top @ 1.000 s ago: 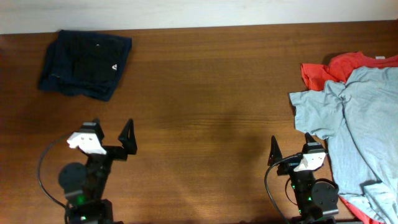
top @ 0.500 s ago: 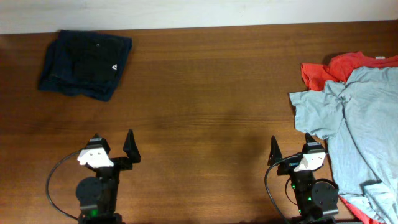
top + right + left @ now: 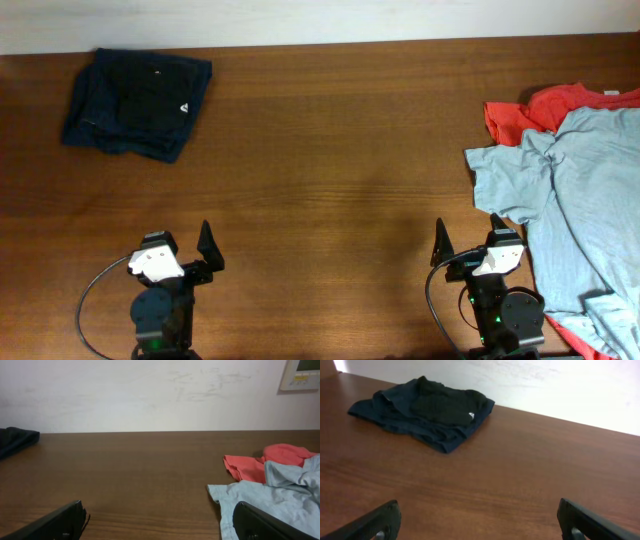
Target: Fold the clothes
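A folded black shirt (image 3: 160, 85) with a small white label lies on a folded dark navy one (image 3: 95, 125) at the table's far left; the left wrist view has the pair (image 3: 437, 407) well ahead of my fingers. At the right edge a crumpled light blue-grey shirt (image 3: 580, 200) covers most of a red-orange one (image 3: 545, 108). My left gripper (image 3: 181, 252) stands open near the front edge, holding nothing (image 3: 480, 520). My right gripper (image 3: 468, 242) is open too, just left of the blue-grey shirt (image 3: 280, 497), apart from it, with bare wood between its fingers (image 3: 160, 520).
The brown wooden table (image 3: 330, 150) runs between the two piles. A white wall (image 3: 150, 390) stands behind the far edge, with a small wall panel (image 3: 302, 372) at the upper right. Black cables loop beside both arm bases at the front.
My left arm has drawn back toward the front edge and down, still open. The right arm and all the clothes have stayed where they were.
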Available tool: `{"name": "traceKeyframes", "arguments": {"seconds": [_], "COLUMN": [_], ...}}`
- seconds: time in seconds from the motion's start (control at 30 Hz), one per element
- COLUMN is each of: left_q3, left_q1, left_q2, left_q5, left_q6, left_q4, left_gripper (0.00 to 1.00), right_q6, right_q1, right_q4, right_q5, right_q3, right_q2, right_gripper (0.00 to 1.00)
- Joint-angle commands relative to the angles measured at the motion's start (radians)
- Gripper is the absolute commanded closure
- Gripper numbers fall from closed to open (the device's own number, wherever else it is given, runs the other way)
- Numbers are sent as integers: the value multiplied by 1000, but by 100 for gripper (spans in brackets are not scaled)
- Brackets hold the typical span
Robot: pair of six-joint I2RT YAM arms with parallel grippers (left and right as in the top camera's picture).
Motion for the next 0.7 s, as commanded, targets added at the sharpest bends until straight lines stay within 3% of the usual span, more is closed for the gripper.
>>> {"name": "traceKeyframes", "arguments": {"seconds": [0.0,0.07,0.53,0.67], "left_q3": [-7,-7,-7,-7], "left_q1": [-6,-6,-96,-102], "left_q2": [-66,-109,-274,-274], "left_q5": [-31,-31,-30,-22], "left_q6": [1,2,179,181], "left_q4": [-61,-115,-113,-115], "left_gripper": [1,1,1,1], "right_q6": [1,1,1,1], "right_q1": [-7,-7,-7,-7], "right_q4": [-8,-8,-8,-8], "right_q5": [16,16,16,16], "right_q3": [-5,-5,-5,-5], "right_q2": [-11,-11,-11,-11], "right_gripper": [1,1,2,1]}}
